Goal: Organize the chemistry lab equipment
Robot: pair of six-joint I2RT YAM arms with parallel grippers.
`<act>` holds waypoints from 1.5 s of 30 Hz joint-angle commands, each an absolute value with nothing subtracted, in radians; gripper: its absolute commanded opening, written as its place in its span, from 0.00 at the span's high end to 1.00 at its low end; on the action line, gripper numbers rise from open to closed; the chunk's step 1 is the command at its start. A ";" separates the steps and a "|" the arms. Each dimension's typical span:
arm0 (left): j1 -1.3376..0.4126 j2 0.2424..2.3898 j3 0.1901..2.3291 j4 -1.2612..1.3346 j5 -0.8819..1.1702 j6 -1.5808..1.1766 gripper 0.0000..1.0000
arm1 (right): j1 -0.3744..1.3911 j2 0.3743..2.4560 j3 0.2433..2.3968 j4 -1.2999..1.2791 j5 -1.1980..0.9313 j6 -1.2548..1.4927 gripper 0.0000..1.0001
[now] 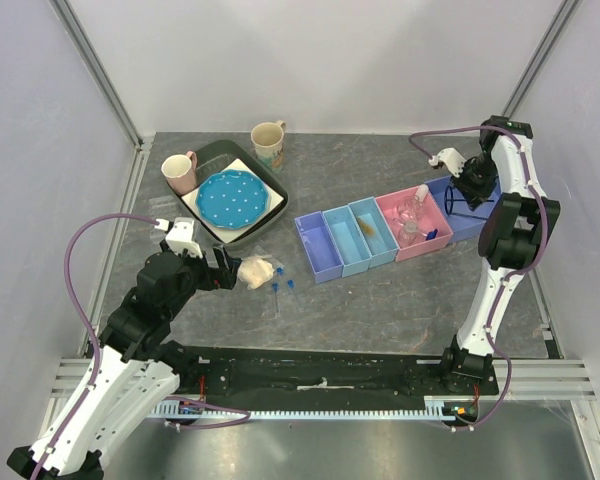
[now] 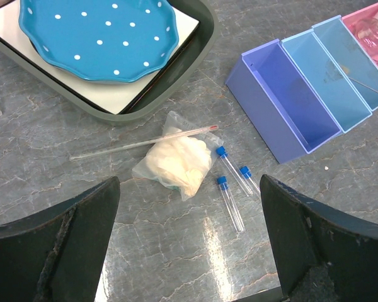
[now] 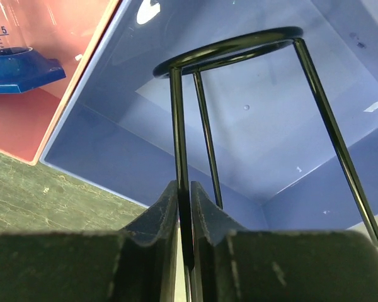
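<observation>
My right gripper [image 3: 184,195] is shut on one leg of a black wire tripod stand [image 3: 239,94] and holds it inside the far-right purple bin [image 3: 252,157]; it also shows in the top view [image 1: 467,197]. My left gripper [image 2: 189,251] is open and empty above the table, just short of a clear bag of white gloves [image 2: 176,162], a glass thermometer [image 2: 142,143] and three blue-capped test tubes [image 2: 230,198]. In the top view the left gripper [image 1: 223,270] is beside the bag [image 1: 258,271].
A row of bins runs purple [image 1: 317,246], two light blue [image 1: 360,232], pink [image 1: 410,222] with glassware, purple [image 1: 470,215]. A grey tray [image 1: 280,190] holds a blue dotted plate [image 1: 228,198]. Two mugs [image 1: 180,172] [image 1: 269,143] stand at the back.
</observation>
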State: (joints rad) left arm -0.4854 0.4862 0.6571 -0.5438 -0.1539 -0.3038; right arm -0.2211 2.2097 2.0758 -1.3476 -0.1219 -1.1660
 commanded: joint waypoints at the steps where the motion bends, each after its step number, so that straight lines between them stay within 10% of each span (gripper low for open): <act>1: -0.483 0.483 0.653 -0.499 -0.156 -0.268 0.02 | -0.219 2.200 2.100 -1.408 -0.104 -1.137 0.77; 15: -0.483 0.477 0.657 -0.499 -0.143 -0.276 0.02 | -0.219 1.902 1.999 -1.267 -0.282 -0.983 0.52; 29: -0.483 0.429 0.693 -0.604 0.113 -0.587 0.01 | -0.210 1.217 1.166 -0.731 -1.099 -0.631 0.31; 45: -0.486 0.731 0.719 -0.670 0.184 -0.735 0.13 | -0.215 1.198 0.896 -0.647 -1.236 -0.649 0.21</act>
